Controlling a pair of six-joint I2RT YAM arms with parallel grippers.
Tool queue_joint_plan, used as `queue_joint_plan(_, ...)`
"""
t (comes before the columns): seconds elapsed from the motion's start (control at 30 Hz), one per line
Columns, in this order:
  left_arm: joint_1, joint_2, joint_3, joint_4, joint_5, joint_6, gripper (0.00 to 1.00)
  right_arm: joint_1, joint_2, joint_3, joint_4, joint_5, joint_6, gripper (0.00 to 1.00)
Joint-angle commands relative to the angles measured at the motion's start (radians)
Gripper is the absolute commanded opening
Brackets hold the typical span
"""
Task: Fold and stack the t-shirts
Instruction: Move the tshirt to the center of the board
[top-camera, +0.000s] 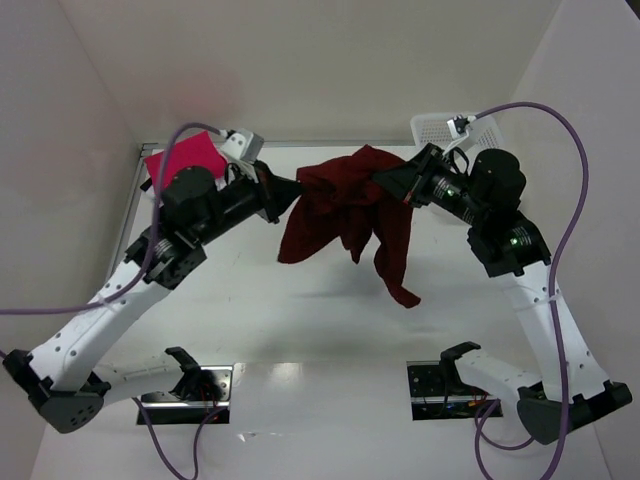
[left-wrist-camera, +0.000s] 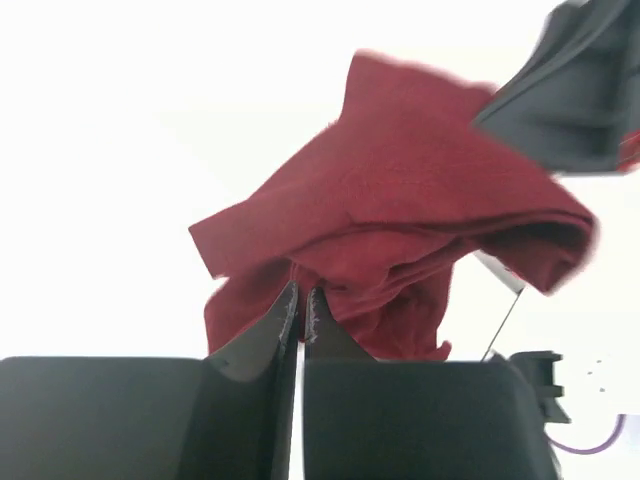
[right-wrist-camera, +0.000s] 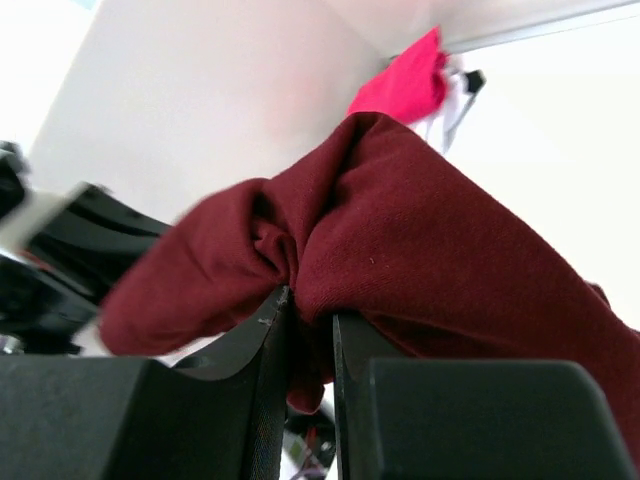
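The maroon t-shirt (top-camera: 345, 205) hung above the table (top-camera: 300, 320) in the upper middle of the frame. The left gripper (top-camera: 292, 194) had its jaws together on the shirt's left edge. The right gripper (top-camera: 384, 182) was clamped on a bunched fold. A pink t-shirt (top-camera: 185, 160) lay at upper left.

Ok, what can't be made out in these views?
Pink-red t-shirt: top view, the left arm covers its near edge.
Basket: top view, the right arm hides most of it; contents unseen.
Maroon t-shirt: bunched in every view, blurred in the left wrist view; collar and sleeves unreadable.
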Motion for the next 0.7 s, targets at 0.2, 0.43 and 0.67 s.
queue_joint_plan(0.2,0.008,-0.084,0.243,-0.363,-0.157,-0.055,0.0,-0.001,-0.212,-0.11,0.125,-0.134,0.116,0.11)
queue_joint_plan(0.43,0.008,0.101,0.128,-0.293,-0.195,-0.096,0.0,-0.001,-0.251,-0.366,0.021,0.046,0.067,0.26)
queue_joint_plan(0.67,0.057,0.23,-0.006,-0.247,-0.162,-0.195,0.09,-0.001,-0.112,-0.535,0.021,0.205,-0.003,0.9)
